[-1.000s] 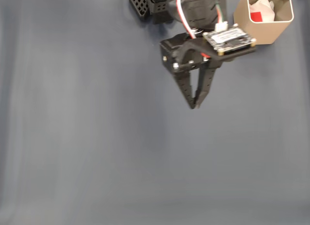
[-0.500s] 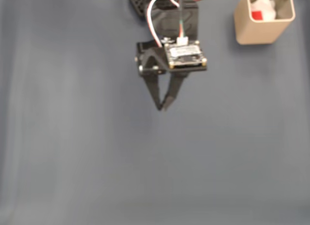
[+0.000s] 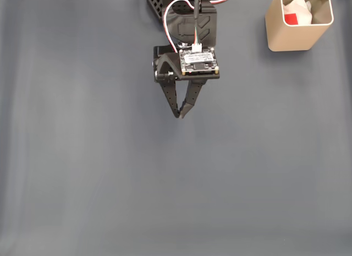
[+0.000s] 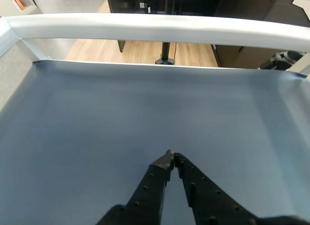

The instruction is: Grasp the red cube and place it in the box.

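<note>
Red cube (image 3: 291, 17) is sitting inside the box (image 3: 297, 38), up in the top right corner of the fixed view, with something white and crumpled (image 3: 303, 8) lying next to it in there. The box is standing upright on the dark grey-blue mat (image 3: 110, 173). My gripper (image 3: 179, 115) is hanging over the mat well apart from the box, left of it in that view, pointing down the picture, and my fingers are pinched together at the tips with nothing between them. In the wrist view my gripper (image 4: 171, 156) is coming in from the bottom edge, tips touching or just about, over bare mat (image 4: 97, 123). A pale metal rail (image 4: 160, 27) is running along the far edge, with wood floor (image 4: 140, 52) showing past it.
</note>
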{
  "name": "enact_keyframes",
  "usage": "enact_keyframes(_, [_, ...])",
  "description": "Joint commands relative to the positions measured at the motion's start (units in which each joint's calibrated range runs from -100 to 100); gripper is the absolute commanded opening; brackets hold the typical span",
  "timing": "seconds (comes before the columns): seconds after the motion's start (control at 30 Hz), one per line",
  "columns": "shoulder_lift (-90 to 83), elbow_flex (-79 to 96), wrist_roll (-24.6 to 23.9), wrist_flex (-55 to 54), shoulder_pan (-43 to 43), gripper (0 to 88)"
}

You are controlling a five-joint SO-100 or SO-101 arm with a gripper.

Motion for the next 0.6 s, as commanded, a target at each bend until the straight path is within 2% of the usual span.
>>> enact_keyframes(0.0, [-3.82, 2.34, -0.44, -1.23, 0.60, 0.2])
enact_keyframes(0.57, [-14.38, 17.57, -0.34, -1.39, 0.10, 0.2])
